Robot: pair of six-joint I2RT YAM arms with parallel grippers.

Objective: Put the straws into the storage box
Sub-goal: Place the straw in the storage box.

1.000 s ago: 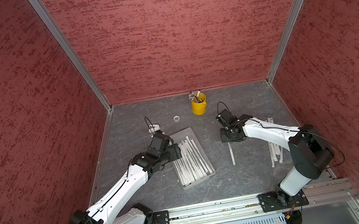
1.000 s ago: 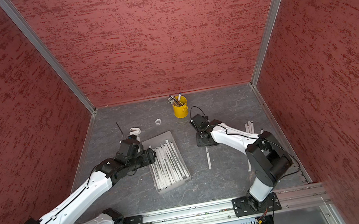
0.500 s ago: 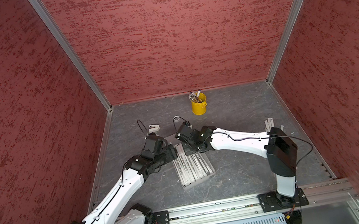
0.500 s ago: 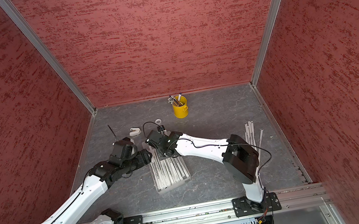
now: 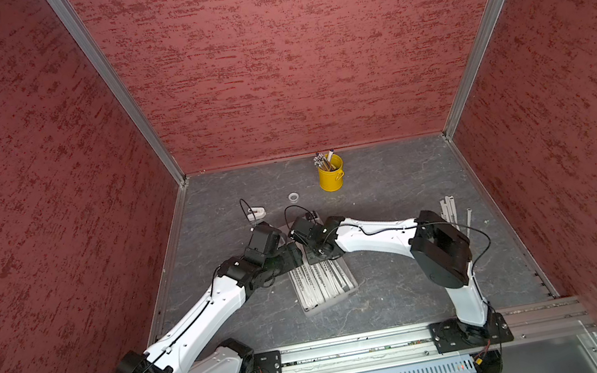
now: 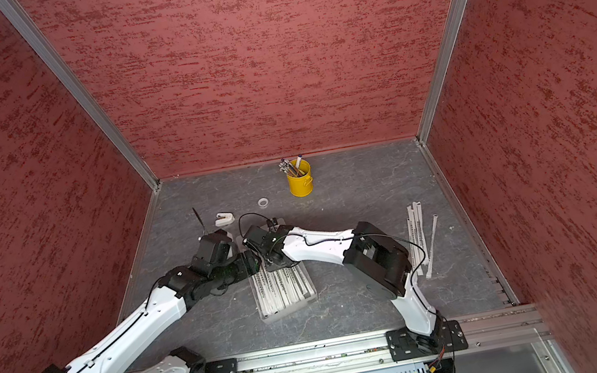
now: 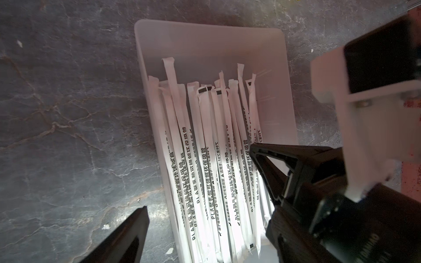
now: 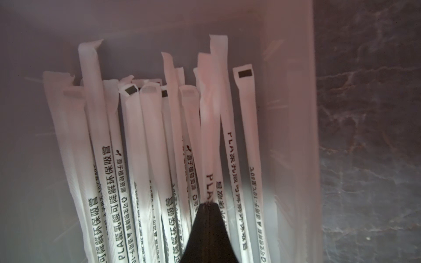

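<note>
R hand (image 8: 208, 203) is pinched fully shut on one straw (image 8: 210, 113) — the wrapper runs straight out from between its tips and slants over the others. It hangs over the inside of the storage box (image 8: 296, 113), w/ a side wall just beside it and the boxed straws' ends ahead of the tips. Beneath and to both sides of the tips lie the straws (image 7: 205, 159) already boxed, roughly parallel, ends ragged.

L hand (image 5: 294, 256) sits just beside the R hand at the same end of the box, jaws well apart, nothing in them. One finger (image 7: 132, 236) shows outside the box wall over bare surface (image 7: 68, 113), not touching the wall as far as I can tell. The other finger shows in front of the R hand.

A few more — the loose straws (image 5: 449, 208) — lie on the surface well apart from both hands, back beside the R arm's elbow.

Handling, my read: these are v. light, thin, a bit bendy. The paper sleeve is smooth and could slip or twist in a pinch. The flat empty sleeve ends crumple, so take hold on the stiff body, approx mid-length, so neither end droops and catches the box wall. A light pinch is enough. Next: open up low so it drops flat among the rest.
</note>
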